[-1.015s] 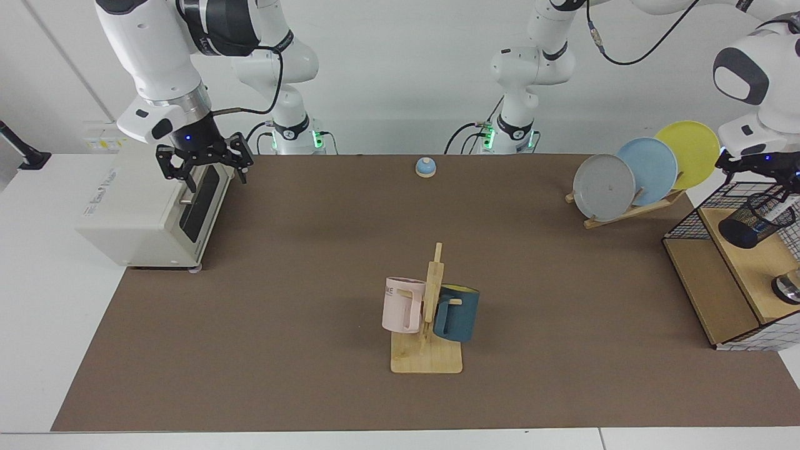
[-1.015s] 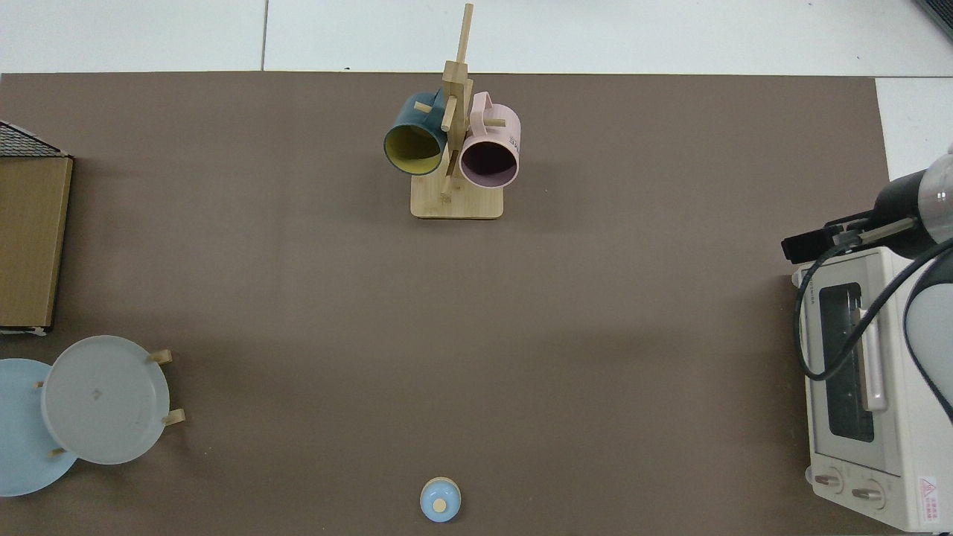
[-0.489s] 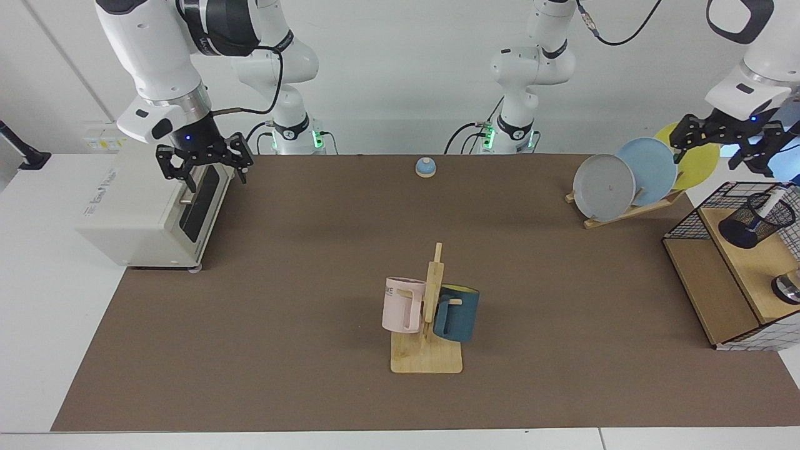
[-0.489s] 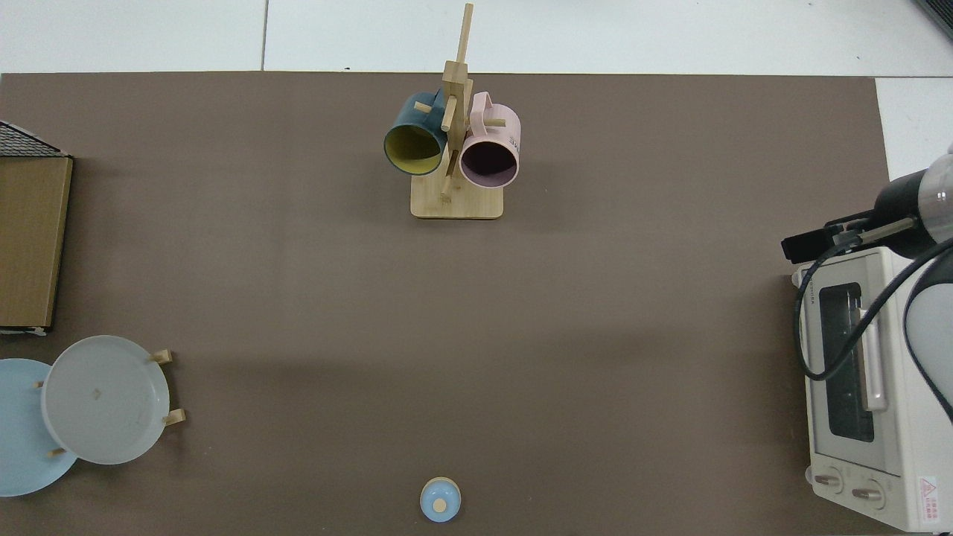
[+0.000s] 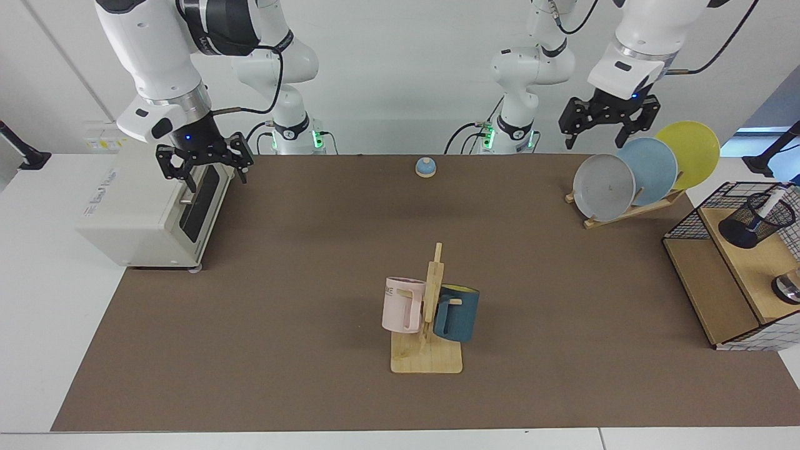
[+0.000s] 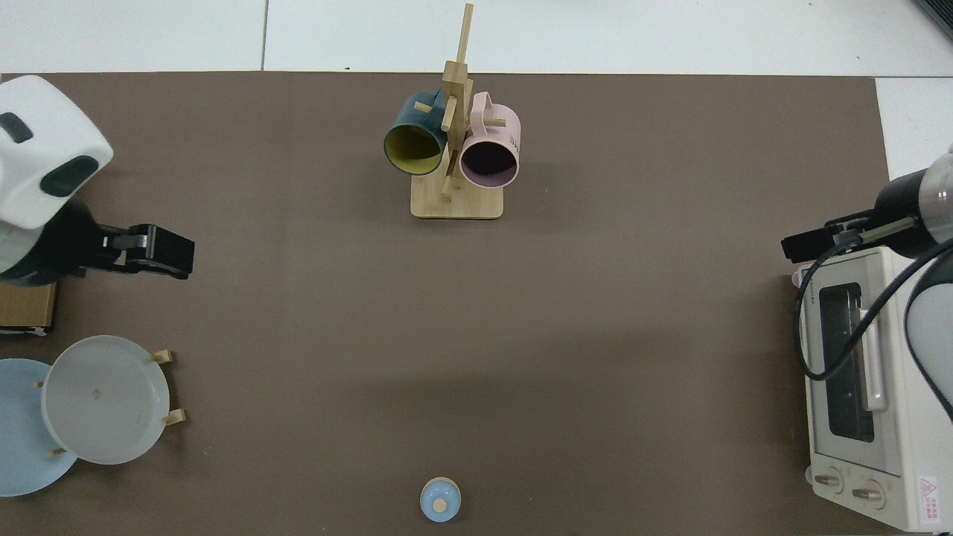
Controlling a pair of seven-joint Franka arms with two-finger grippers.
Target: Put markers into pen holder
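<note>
The marker (image 5: 771, 200) leans inside the black mesh pen holder (image 5: 753, 224), its white barrel poking above the rim. The holder stands on the wooden shelf of the wire-grid basket (image 5: 694, 219) at the facing view's right edge; the holder is outside the top view, where only the shelf's edge shows at the left. My left gripper (image 5: 607, 128) hangs open and empty, high above the plate rack and well clear of the holder. In the top view the left gripper (image 6: 156, 253) is at the left side. My right gripper (image 5: 205, 169) waits open beside the toaster oven, and the right gripper (image 6: 808, 246) appears at the top view's right.
A rack (image 5: 631, 209) holds grey, blue and yellow plates under the left gripper. A mug tree (image 5: 428, 356) carries a pink mug (image 5: 403, 305) and a teal mug (image 5: 457, 312) mid-table. A white toaster oven (image 5: 147, 212) and a small blue bell (image 5: 425, 167) stand at the back.
My left gripper rose from the pen holder and swung away past the plates, leaving the marker inside the holder. The right arm has not moved.
</note>
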